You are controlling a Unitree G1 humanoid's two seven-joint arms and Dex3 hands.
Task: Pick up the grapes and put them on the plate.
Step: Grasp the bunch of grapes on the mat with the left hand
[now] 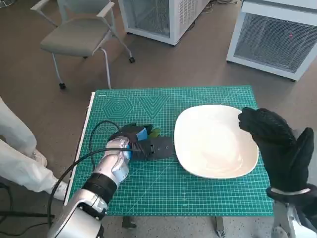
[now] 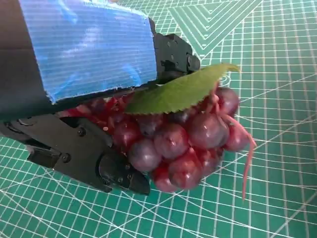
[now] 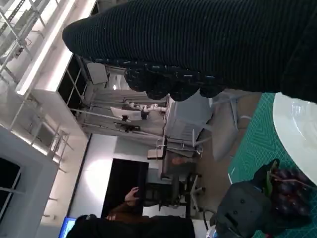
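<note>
A bunch of dark red grapes (image 2: 183, 144) with a green leaf (image 2: 178, 91) sits between the fingers of my left hand (image 2: 84, 59), which is still open around it on the green mat. In the head view my left hand (image 1: 133, 142) lies left of the white plate (image 1: 213, 144), and only the leaf (image 1: 155, 133) peeks out. The right wrist view also shows the grapes (image 3: 287, 186) at that hand (image 3: 242, 208), close to the plate (image 3: 297, 124). My gloved right hand (image 1: 277, 144) hovers over the plate's right edge and holds nothing.
The green cutting mat (image 1: 148, 193) covers the small table. A black cable (image 1: 94, 134) loops over its left side. A person's legs (image 1: 15, 153) stand at the left. A grey chair (image 1: 79, 34) and white cabinets (image 1: 277, 34) are behind the table.
</note>
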